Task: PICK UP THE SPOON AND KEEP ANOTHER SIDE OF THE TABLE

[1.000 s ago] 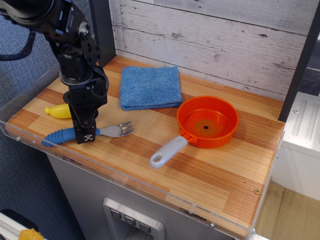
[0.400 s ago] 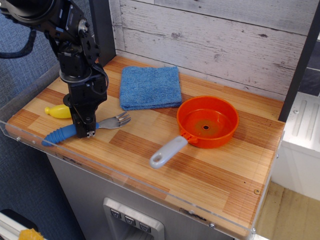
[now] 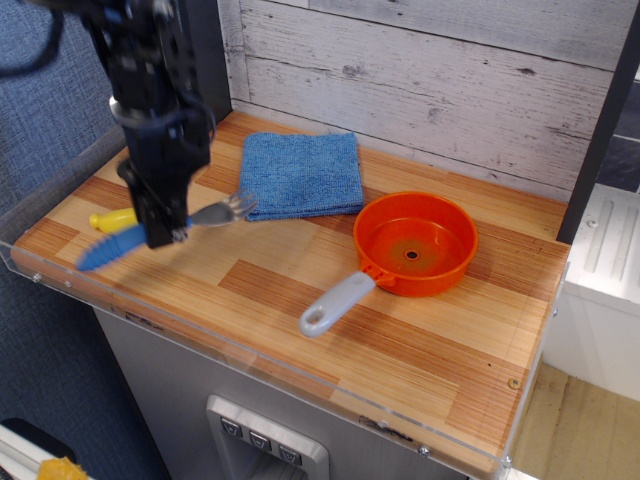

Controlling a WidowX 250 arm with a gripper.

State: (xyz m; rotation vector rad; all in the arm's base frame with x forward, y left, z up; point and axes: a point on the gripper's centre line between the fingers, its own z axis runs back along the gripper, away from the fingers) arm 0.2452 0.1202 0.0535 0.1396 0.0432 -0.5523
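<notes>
Gripper [image 3: 163,232] jaws clamped on spoon [image 3: 160,232], spoon off bench [image 3: 420,340] near left edge, head tilted up. Pick done; left: carry to other side, set down, release.

Arm [image 3: 140,60] blurred; top seemingly cropped.

open lanes and blockers on the desk [image 3: 420,370]

the front and right stretch of planks is bare, wide room for a pass. the orange pan [image 3: 416,243] sits right of centre, its grey handle [image 3: 336,304] jutting toward the front edge. the blue cloth [image 3: 300,174] lies flat at the back, low enough to cross over. the yellow toy [image 3: 108,219] crowds the left end, just behind the claw [image 3: 160,232] and the raised spoon [image 3: 165,228]. a clear rim [image 3: 200,335] lines the front; a plank wall [image 3: 430,80] closes the back.
</notes>
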